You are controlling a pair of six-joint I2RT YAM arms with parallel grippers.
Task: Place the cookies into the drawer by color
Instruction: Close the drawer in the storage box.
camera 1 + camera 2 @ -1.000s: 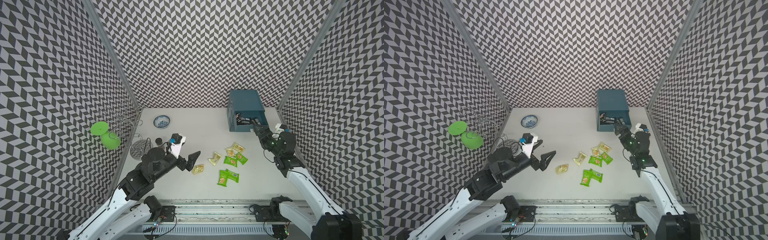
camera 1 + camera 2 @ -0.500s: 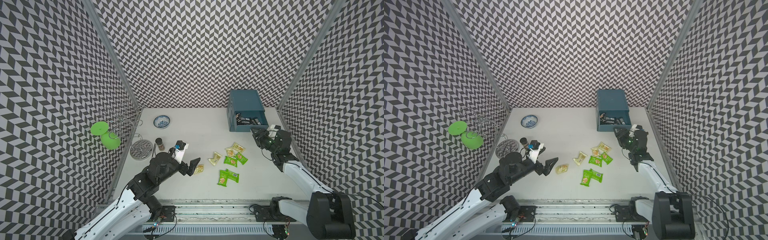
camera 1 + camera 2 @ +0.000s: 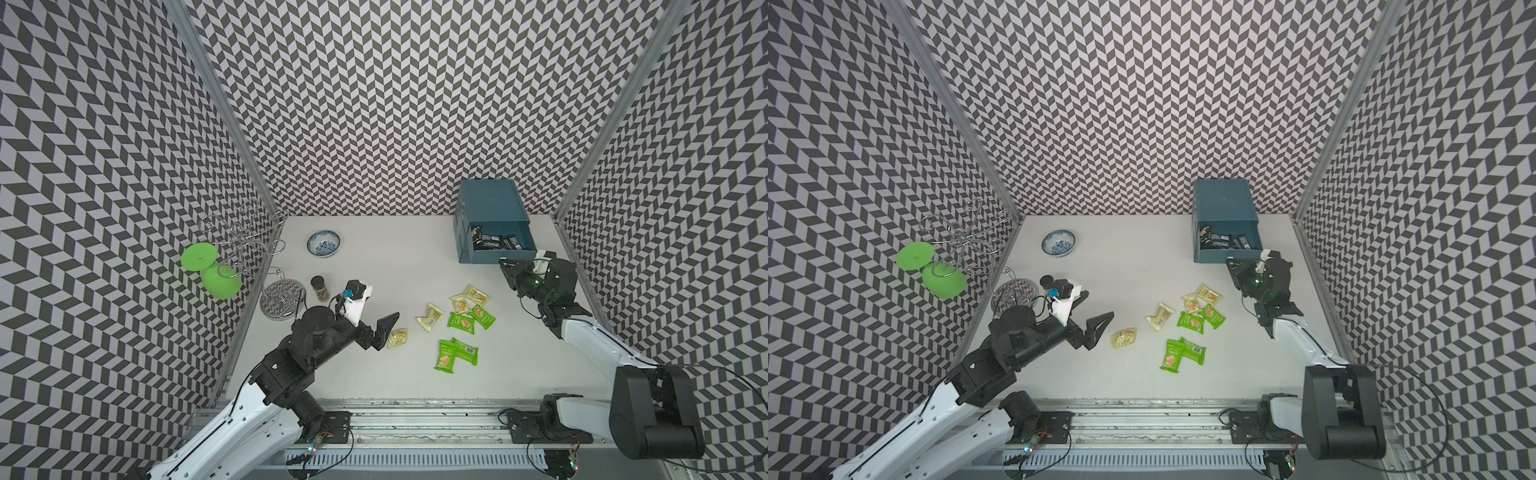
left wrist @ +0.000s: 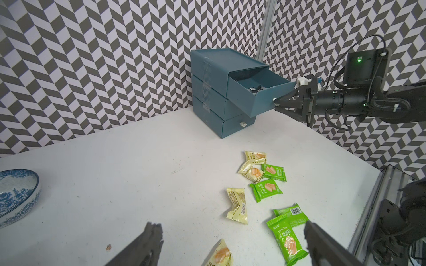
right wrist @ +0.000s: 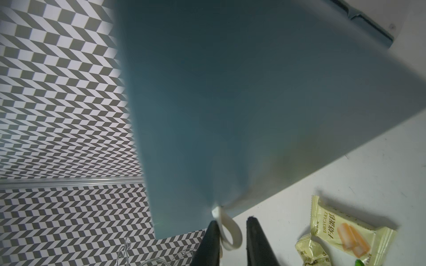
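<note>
right gripper has been brought around the top drawer pull tab, apparently not yet clamped; drawer closure is implied; left gripper is held spread.

So the blue drawer unit has its top drawer pulled out, with a few black packets lying inside; the two drawers under it are shut. The rest lie loose out in front of the unit. There are four pale yellow packets and four bright green packets. Two yellows overlap nearest the unit, with two greens touching them. Further out sit a barcode-up yellow and an overlapped green pair. The last yellow is furthest out.
</note>
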